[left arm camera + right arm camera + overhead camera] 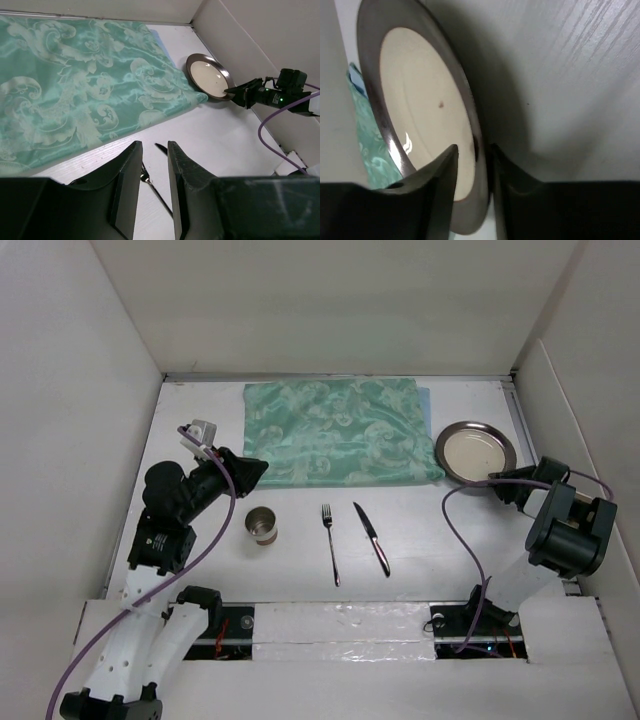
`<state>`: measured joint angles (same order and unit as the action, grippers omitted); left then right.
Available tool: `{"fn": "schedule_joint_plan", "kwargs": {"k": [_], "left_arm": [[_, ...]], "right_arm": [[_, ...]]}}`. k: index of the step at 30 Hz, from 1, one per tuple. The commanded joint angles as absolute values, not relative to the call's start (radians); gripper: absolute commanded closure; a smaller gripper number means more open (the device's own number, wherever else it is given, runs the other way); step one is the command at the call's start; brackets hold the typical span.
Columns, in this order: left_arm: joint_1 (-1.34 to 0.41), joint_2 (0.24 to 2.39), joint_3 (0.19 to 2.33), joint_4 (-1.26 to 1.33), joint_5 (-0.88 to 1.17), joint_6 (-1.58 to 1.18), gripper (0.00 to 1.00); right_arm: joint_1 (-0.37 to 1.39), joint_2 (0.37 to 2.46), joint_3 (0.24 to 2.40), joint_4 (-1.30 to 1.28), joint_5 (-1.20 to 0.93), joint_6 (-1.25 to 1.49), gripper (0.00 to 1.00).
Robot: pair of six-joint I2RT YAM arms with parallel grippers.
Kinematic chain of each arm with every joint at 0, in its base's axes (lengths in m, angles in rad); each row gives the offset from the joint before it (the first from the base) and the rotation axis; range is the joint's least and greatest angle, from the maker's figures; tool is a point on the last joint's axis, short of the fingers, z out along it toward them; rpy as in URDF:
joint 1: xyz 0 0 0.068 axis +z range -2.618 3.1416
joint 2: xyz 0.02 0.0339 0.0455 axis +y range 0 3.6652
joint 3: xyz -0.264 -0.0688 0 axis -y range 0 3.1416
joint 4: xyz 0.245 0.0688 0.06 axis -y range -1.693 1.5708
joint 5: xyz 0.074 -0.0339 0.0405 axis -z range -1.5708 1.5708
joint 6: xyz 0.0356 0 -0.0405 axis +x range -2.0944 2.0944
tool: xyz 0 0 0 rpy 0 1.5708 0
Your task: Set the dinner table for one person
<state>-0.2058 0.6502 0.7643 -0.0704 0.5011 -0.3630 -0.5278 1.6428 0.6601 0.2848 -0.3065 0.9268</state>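
A round plate (476, 451) with a cream middle and a dark rim lies on the white dinner table (430, 540) at the right. My right gripper (497, 485) is shut on its near-right rim. In the right wrist view one finger lies over the plate (420, 100) and the other under its edge. My left gripper (258, 472) hovers open and empty by the near-left corner of the green patterned cloth (340, 430). A metal cup (262, 526), a fork (329, 543) and a knife (371, 537) lie in front of the cloth. Between the left gripper's (154, 146) fingers the fork (147, 179) shows below.
White panels wall the table at the left, back and right, and the right arm sits close to the right wall. The cloth (75, 85) covers the back middle. The right gripper (235, 92) and plate (207, 75) appear far off in the left wrist view.
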Motion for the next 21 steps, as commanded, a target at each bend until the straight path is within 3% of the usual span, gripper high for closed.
{"fn": "schedule_joint_plan", "kwargs": {"k": [1,3,5,14,21], "left_arm": [[-0.209,0.623,0.811,-0.063,0.479,-0.336,0.76],[-0.209,0.621,0.816,-0.069,0.465,-0.333,0.76],[-0.209,0.626,0.819,-0.071,0.462,-0.331,0.76],[-0.209,0.638,0.804,-0.057,0.469,-0.339,0.76],[-0.209,0.634,0.790,-0.049,0.417,-0.342,0.76]], "right_arm": [[-0.540,1.672,0.719,0.308,-0.344,1.006,0.72],[-0.554,1.678,0.718,0.334,-0.341,1.035,0.81],[-0.564,1.667,0.715,0.331,-0.327,1.048,1.00],[-0.519,1.359,0.724,0.540,-0.396,1.088,1.00],[-0.244,1.374,0.834,0.635,-0.515,1.095,1.00]]}}
